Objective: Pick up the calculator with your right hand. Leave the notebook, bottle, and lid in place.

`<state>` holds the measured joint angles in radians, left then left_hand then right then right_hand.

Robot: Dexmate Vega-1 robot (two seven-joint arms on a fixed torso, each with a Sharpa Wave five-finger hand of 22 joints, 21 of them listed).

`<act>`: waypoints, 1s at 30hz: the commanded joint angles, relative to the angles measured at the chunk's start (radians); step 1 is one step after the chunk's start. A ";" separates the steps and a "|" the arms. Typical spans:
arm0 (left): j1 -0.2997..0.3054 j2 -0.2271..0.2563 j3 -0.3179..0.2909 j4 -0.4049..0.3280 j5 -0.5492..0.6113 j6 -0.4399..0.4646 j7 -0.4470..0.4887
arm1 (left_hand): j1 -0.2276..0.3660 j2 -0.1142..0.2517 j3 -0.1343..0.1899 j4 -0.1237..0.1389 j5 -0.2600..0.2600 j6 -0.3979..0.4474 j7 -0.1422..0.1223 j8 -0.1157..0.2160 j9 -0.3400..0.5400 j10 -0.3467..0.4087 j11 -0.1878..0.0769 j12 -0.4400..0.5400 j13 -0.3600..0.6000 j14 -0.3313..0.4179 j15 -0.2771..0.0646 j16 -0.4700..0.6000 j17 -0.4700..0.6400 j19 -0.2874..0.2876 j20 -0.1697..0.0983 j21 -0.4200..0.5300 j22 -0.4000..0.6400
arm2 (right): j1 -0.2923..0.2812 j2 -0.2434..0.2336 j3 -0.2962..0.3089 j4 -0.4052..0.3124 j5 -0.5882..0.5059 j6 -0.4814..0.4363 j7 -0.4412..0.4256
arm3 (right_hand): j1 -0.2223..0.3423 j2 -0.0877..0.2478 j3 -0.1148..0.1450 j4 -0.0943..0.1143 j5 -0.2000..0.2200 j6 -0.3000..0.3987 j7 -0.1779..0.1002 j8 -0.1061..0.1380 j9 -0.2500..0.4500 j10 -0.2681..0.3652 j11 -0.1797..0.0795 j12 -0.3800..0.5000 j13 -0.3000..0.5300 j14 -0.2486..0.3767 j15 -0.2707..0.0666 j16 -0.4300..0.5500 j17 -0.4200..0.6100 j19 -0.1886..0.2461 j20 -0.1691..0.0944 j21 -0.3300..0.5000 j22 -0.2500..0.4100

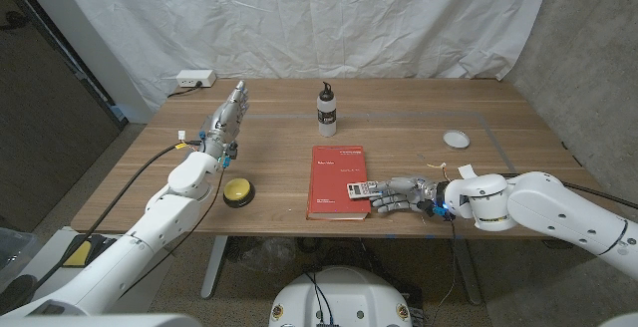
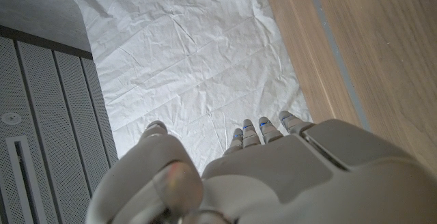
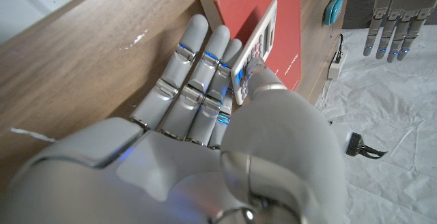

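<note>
1. My right hand (image 1: 402, 196) reaches in from the table's near right toward the calculator (image 1: 359, 189), which lies on the lower right corner of the red notebook (image 1: 337, 181).
2. In my right wrist view my thumb (image 3: 263, 80) presses on the calculator's (image 3: 261, 41) keys while my fingers (image 3: 198, 67) lie stretched beside and under its edge, along the notebook (image 3: 263, 16). It looks like a pinch; whether the calculator has left the cover I cannot tell.
3. Most of the calculator's near end is hidden behind my thumb, and its display is too foreshortened to read.
4. My left hand (image 1: 225, 120) is at the far left of the wooden table (image 1: 419, 133), fingers extended and together, holding nothing. My left wrist view shows my left hand's palm side with fingertips (image 2: 249, 130) pointing at the white backdrop cloth (image 2: 184, 53); its back is hidden.
5. The bottle (image 1: 327, 110), white with a dark cap, stands upright at the far middle, well apart from the notebook.
6. The lid (image 1: 457, 139), a small white disc, lies far right of the notebook.
7. A yellow button with a black base (image 1: 236, 191) sits near my left forearm.
8. A white power strip (image 1: 195, 79) rests at the far left corner.
</note>
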<state>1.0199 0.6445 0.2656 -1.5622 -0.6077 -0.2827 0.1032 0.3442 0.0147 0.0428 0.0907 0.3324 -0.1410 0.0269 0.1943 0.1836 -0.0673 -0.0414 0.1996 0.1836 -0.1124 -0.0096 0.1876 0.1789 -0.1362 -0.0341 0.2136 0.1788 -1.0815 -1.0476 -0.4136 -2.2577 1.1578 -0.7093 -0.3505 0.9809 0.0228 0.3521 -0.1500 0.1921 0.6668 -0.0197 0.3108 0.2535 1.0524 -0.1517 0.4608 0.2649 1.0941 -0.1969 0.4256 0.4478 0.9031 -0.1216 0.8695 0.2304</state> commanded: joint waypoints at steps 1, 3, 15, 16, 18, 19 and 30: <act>0.012 0.005 -0.003 -0.023 0.007 0.011 0.017 | 0.006 0.004 -0.007 0.000 -0.006 -0.001 -0.001 0.002 0.004 -0.006 0.006 0.002 0.003 -0.002 0.004 0.000 0.005 0.004 -0.025 -0.004 0.006 | -0.012 -0.013 0.012 0.004 0.000 0.018 0.008 | 0.005 0.005 -0.001 0.006 -0.002 0.008 -0.001 0.007 0.006 0.009 0.000 0.001 0.005 0.012 -0.021 0.006 0.005 0.012 -0.101 0.009 0.003; 0.011 0.005 -0.002 -0.025 0.007 0.014 0.016 | 0.007 0.005 -0.007 0.000 -0.006 -0.002 -0.001 0.002 0.004 -0.006 0.005 0.002 0.003 -0.001 0.004 0.000 0.005 0.004 -0.025 -0.005 0.006 | -0.013 -0.015 0.015 0.004 -0.001 0.022 0.011 | 0.004 0.006 -0.001 0.007 -0.002 0.009 -0.003 0.008 0.007 0.009 0.000 0.001 0.005 0.013 -0.021 0.006 0.005 0.013 -0.101 0.011 0.003; 0.011 0.002 0.002 -0.041 0.018 0.019 0.030 | 0.008 0.006 -0.010 0.000 -0.007 -0.001 -0.001 0.002 0.004 -0.007 0.003 0.002 0.003 -0.002 0.004 0.000 0.005 0.004 -0.024 -0.005 0.006 | -0.057 -0.037 0.047 -0.005 -0.003 0.073 0.019 | 0.039 0.015 0.007 -0.008 -0.003 0.025 -0.006 0.015 0.015 0.015 -0.004 -0.001 0.011 0.020 -0.030 0.010 0.013 0.012 -0.102 0.025 0.007; 0.012 0.002 0.002 -0.044 0.019 0.020 0.031 | 0.008 0.006 -0.010 0.000 -0.007 -0.001 -0.001 0.002 0.004 -0.009 0.002 0.001 0.003 -0.002 0.004 0.000 0.005 0.004 -0.025 -0.005 0.006 | -0.062 -0.038 0.049 -0.004 -0.003 0.078 0.020 | 0.043 0.016 0.009 -0.009 -0.004 0.029 -0.009 0.016 0.016 0.017 -0.005 0.000 0.011 0.021 -0.029 0.011 0.013 0.012 -0.102 0.027 0.007; 0.015 0.004 0.001 -0.051 0.022 0.023 0.037 | 0.008 0.006 -0.011 0.000 -0.007 -0.001 -0.001 0.002 0.004 -0.009 0.004 0.001 0.003 -0.001 0.004 0.001 0.005 0.004 -0.024 -0.005 0.006 | -0.074 -0.042 0.055 -0.003 -0.004 0.092 0.026 | 0.054 0.017 0.010 -0.013 -0.005 0.043 -0.011 0.022 0.018 0.020 -0.006 0.000 0.013 0.022 -0.028 0.012 0.016 0.010 -0.102 0.031 0.008; 0.015 0.004 0.001 -0.052 0.022 0.023 0.037 | 0.008 0.006 -0.011 0.000 -0.007 -0.001 -0.001 0.002 0.004 -0.008 0.005 0.002 0.003 -0.001 0.003 0.001 0.005 0.004 -0.024 -0.005 0.006 | -0.075 -0.042 0.055 -0.003 -0.004 0.094 0.027 | 0.059 0.018 0.012 -0.014 -0.005 0.049 -0.013 0.025 0.019 0.022 -0.007 0.001 0.014 0.022 -0.029 0.012 0.017 0.010 -0.101 0.033 0.009; 0.026 0.014 -0.004 -0.088 0.031 0.041 0.055 | 0.009 0.007 -0.013 0.000 -0.008 -0.002 -0.001 0.001 0.004 -0.007 0.007 0.002 0.003 -0.001 0.004 0.000 0.005 0.004 -0.024 -0.005 0.006 | -0.132 -0.052 0.082 -0.004 -0.015 0.162 0.038 | 0.093 0.025 0.017 -0.019 -0.009 0.066 -0.022 0.032 0.027 0.036 -0.013 0.004 0.019 0.036 -0.029 0.022 0.029 0.008 -0.101 0.049 0.013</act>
<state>1.0358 0.6498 0.2655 -1.6203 -0.5857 -0.2574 0.1405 0.3482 0.0187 0.0346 0.0909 0.3247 -0.1410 0.0269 0.1943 0.1836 -0.0672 -0.0415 0.1995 0.1836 -0.1124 -0.0096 0.1876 0.1788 -0.1363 -0.0341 0.2136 0.1788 -1.1659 -1.0885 -0.3551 -2.2600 1.1529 -0.6014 -0.3245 1.0446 0.0329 0.3631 -0.1612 0.1806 0.7200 -0.0446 0.3370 0.2766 1.0633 -0.1519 0.4565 0.2807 1.1168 -0.2089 0.4404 0.4708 0.9104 -0.1252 0.9102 0.2396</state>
